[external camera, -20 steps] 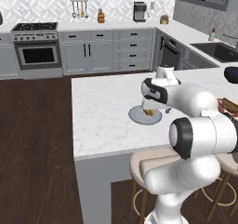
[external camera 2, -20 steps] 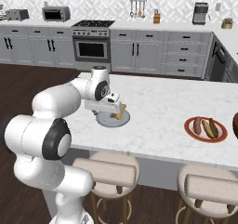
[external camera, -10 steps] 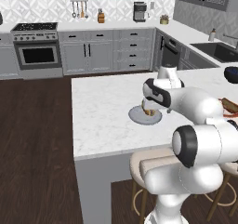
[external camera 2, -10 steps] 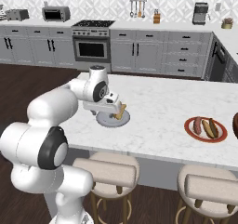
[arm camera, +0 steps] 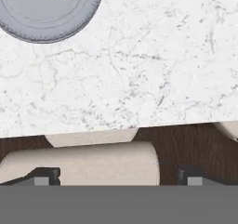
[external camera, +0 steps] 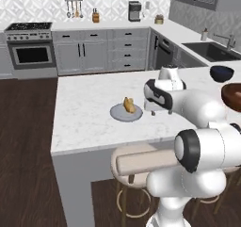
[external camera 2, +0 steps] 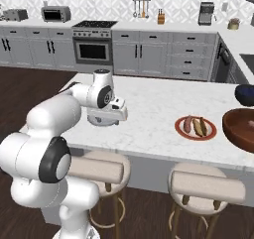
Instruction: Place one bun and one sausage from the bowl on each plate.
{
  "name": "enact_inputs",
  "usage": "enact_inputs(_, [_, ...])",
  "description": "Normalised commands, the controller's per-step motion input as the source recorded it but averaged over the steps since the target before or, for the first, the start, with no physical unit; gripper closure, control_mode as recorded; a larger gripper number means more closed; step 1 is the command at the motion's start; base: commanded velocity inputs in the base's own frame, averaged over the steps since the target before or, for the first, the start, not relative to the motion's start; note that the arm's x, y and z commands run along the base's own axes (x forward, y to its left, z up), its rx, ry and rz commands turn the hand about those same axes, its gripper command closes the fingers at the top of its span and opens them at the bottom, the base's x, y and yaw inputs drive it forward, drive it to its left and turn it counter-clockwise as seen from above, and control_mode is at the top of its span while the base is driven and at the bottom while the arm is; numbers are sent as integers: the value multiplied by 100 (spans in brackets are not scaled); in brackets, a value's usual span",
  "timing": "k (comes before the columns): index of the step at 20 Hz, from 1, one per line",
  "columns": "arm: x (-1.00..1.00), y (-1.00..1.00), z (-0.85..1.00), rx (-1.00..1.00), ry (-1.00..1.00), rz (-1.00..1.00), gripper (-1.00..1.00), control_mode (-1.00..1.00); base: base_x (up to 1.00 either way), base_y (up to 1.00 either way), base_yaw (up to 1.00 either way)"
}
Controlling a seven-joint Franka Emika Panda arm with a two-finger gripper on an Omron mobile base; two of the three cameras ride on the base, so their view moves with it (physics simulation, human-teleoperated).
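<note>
Marble counter (external camera: 89,113) under my arm. Brown bowl (external camera 2: 241,129) sits at its far right end, red-rimmed plate (external camera 2: 196,127) just beside it carrying a bun and a sausage. Grey plate (external camera: 126,112) holds one bun (external camera: 128,105). My gripper (external camera: 151,109) hangs just right of it, fingers spread wide, holding nothing.
</note>
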Motion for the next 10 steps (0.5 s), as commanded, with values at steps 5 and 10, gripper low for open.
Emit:
enact_inputs(5, [0, 0, 0, 0, 0, 0, -100, 100, 4, -100, -8])
enact_inputs(10, [0, 0, 0, 0, 0, 0, -100, 100, 7, -100, -5])
